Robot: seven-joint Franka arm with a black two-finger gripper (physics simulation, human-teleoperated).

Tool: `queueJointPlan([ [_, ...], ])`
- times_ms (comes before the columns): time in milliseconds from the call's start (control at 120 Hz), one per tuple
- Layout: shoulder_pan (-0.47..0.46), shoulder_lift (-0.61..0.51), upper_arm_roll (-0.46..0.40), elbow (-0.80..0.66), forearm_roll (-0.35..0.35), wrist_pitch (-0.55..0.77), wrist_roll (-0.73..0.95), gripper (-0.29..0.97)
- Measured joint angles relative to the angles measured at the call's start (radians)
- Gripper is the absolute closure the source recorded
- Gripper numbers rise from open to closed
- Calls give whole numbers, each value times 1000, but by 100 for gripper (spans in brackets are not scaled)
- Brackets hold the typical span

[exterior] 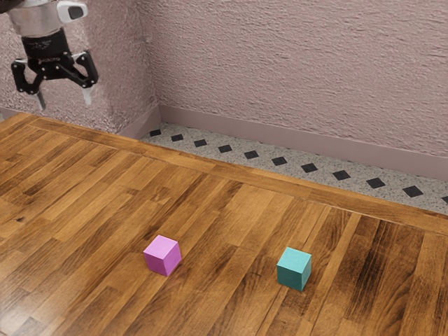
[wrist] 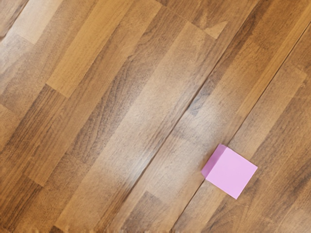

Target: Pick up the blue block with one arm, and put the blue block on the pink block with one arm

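Note:
A teal-blue block [exterior: 294, 268] sits on the wooden table toward the exterior view's right. To its left, a hand's width or two away, rests a pink block [exterior: 162, 255], which the wrist view also catches from above as the pink block [wrist: 229, 171]. High in the exterior view's upper left corner hangs my gripper [exterior: 64, 100], open, with nothing between its fingers. It is far above the table and well away from both blocks.
The wooden table [exterior: 84, 210] ends at its far edge, beyond which lies a speckled floor [exterior: 294, 157] with black diamonds and a rough pinkish wall [exterior: 294, 63]. Bare planks surround both blocks.

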Motion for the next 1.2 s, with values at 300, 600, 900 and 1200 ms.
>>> queueJointPlan([
  [300, -165, -76, -49, -328, -49, 83, -340, 0],
  [600, -253, 131, -328, -391, -102, 378, -320, 0],
  [900, -303, 344, -428, -356, -113, 716, -243, 0],
  [1200, -298, 529, -432, -238, -102, 840, -137, 0],
])
